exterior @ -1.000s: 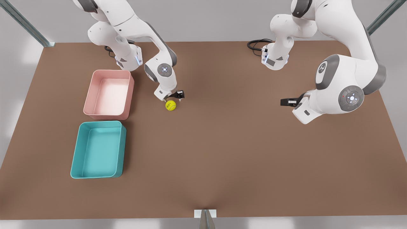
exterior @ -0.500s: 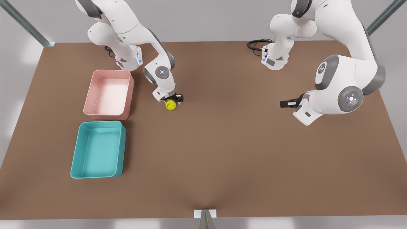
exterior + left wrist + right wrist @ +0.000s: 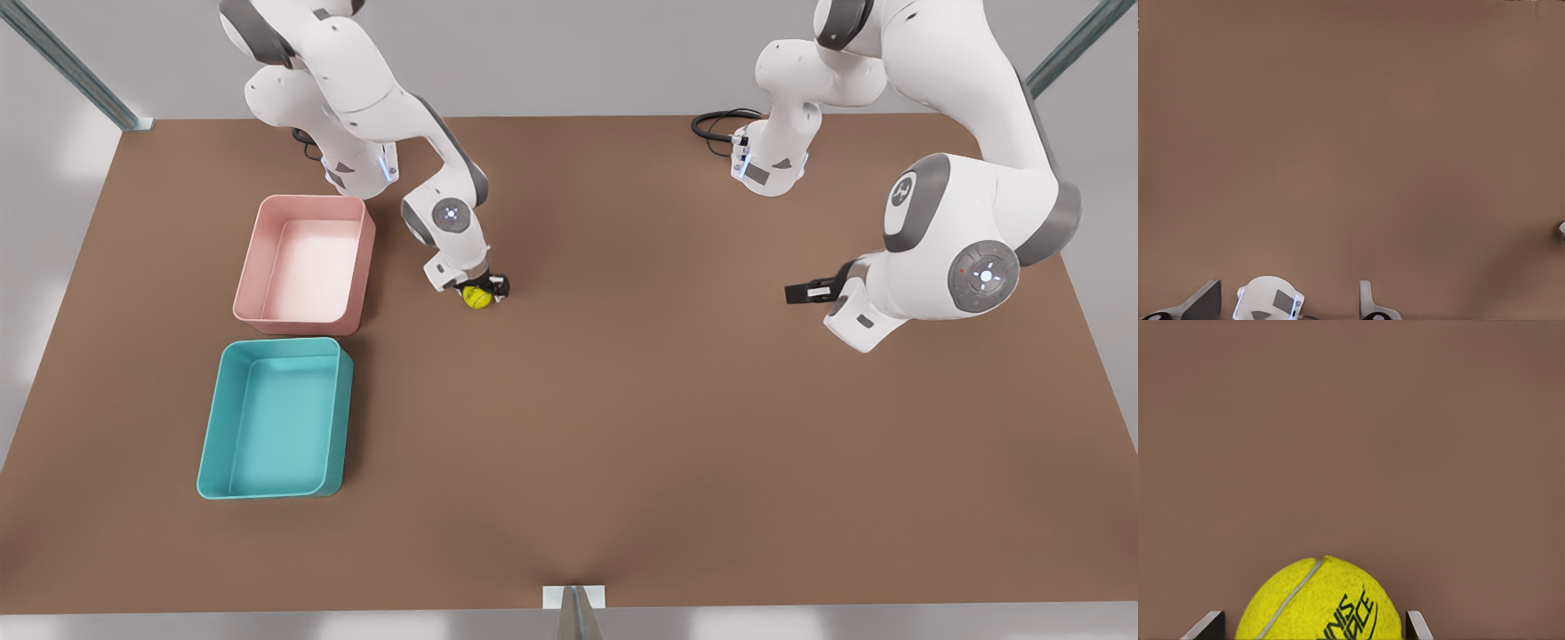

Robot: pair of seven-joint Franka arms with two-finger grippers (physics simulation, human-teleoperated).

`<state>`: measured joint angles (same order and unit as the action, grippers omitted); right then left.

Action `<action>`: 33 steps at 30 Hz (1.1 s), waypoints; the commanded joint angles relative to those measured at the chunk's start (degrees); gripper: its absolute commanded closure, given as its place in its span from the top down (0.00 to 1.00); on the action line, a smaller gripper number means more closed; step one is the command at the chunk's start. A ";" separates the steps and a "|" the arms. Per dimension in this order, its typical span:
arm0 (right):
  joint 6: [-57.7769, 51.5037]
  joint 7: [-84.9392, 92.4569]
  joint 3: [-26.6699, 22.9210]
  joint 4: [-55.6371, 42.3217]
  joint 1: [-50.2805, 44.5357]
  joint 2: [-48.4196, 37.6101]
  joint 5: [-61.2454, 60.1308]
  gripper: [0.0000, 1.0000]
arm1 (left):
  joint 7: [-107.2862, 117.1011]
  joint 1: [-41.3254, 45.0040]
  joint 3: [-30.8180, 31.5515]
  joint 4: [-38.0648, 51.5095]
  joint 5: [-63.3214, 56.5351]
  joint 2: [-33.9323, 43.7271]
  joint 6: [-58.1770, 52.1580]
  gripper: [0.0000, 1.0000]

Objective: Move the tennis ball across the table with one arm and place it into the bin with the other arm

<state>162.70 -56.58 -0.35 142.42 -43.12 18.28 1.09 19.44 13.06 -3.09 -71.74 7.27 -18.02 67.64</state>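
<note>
Right gripper [image 3: 478, 291], fingers open, straddles the tennis ball [image 3: 477, 298] on the tabletop [image 3: 622, 400] beside the pink tray [image 3: 304, 263]; left gripper [image 3: 797, 292], state indiscernible, waits near the opposite edge.

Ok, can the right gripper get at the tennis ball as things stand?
Probably yes. The right gripper is already down over the tennis ball, with an open finger on either side of it in the right wrist view. Nothing stands between them; bare table lies around the ball.
</note>
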 commanded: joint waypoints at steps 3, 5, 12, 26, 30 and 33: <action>0.78 -2.66 -0.18 -0.47 0.14 0.44 -0.04 1.00 | 1.92 -0.14 0.02 0.02 0.03 0.00 0.12 1.00; 0.78 -2.66 -0.27 -0.56 0.14 0.61 -0.04 1.00 | 1.92 -0.14 0.02 0.02 0.03 0.00 0.12 1.00; 0.78 -2.66 -0.35 -0.56 0.14 0.96 0.05 0.80 | 1.92 -0.14 0.02 0.02 0.11 0.00 0.12 1.00; -28.48 35.22 -0.35 -13.56 29.75 -14.15 0.23 0.64 | 1.92 -0.14 -0.07 0.02 0.20 -0.35 0.12 1.00; -31.74 54.03 -0.35 -18.41 43.29 -10.82 0.23 0.64 | 2.01 -0.06 0.02 0.02 0.29 -0.35 0.12 1.00; -31.74 55.70 -0.44 -21.92 46.28 -3.96 -0.12 0.65 | 1.92 -0.06 0.02 0.02 0.29 -0.35 0.04 1.00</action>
<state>137.14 -34.17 -0.79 121.11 3.57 13.34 0.63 21.09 13.01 -3.08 -71.74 7.56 -18.44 67.77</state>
